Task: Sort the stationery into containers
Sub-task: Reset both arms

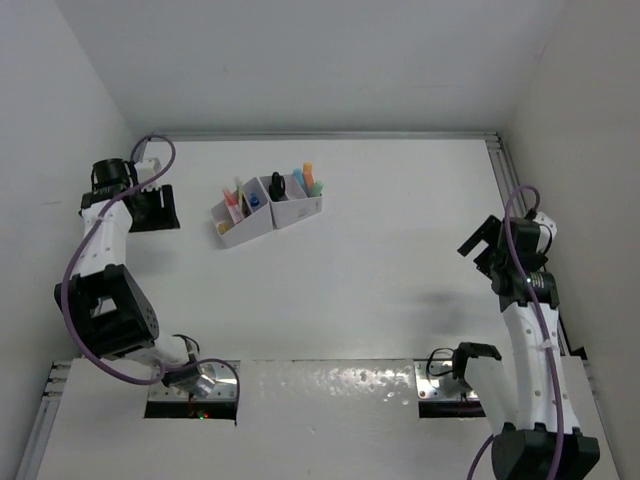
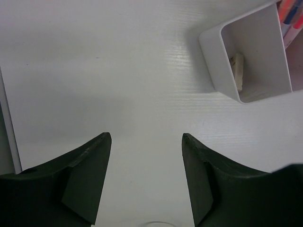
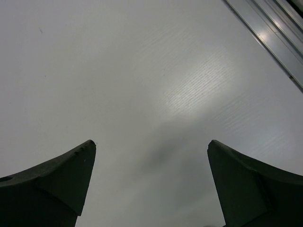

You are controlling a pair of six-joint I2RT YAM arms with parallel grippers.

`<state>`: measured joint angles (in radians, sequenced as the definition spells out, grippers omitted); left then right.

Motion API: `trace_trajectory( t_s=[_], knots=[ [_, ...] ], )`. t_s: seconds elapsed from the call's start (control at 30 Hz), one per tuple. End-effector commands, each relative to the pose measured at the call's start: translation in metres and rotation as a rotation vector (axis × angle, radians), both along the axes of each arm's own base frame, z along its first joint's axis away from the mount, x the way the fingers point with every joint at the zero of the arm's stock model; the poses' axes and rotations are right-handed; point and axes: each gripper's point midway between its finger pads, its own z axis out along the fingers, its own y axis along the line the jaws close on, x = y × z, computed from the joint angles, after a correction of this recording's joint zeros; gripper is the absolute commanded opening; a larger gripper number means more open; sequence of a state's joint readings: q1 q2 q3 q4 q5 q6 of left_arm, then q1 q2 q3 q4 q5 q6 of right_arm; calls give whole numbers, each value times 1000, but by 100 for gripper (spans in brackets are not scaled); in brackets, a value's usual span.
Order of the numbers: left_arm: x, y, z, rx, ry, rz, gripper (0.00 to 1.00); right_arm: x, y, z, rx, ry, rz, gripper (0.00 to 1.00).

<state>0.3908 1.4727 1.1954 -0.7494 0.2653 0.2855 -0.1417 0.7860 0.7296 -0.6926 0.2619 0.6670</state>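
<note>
The containers [image 1: 266,212], a pale row of slanted compartments, stand at the back of the table, left of centre. Stationery stands inside them: pens with orange and green caps [image 1: 308,179], black-handled scissors [image 1: 277,186], a blue-capped bottle [image 1: 255,200] and pink pens [image 1: 234,206]. My left gripper [image 1: 160,210] hangs just left of the containers, open and empty. In the left wrist view the left gripper [image 2: 147,137] shows bare table between its fingers, and the end compartment [image 2: 211,59] holds a small pale piece [image 2: 237,71]. My right gripper [image 1: 478,243] is far right, wide open; the right gripper [image 3: 151,144] holds nothing.
A metal rail [image 1: 497,170] runs along the table's right edge, also in the right wrist view as a rail [image 3: 270,33]. White walls close the table at the back and sides. A white plate with the arm bases [image 1: 330,400] lies at the near edge.
</note>
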Motion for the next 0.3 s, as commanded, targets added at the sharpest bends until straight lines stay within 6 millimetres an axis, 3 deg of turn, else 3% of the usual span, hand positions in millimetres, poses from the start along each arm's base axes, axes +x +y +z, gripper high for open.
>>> trace_trajectory(
  t_s=[0.0, 0.27],
  knots=[
    [4, -2, 26, 46, -61, -2, 59, -11, -6, 1, -22, -6, -41, 99],
    [-1, -12, 29, 62, -70, -29, 60, -15, -1, 7, -15, -43, -14, 99]
  ],
)
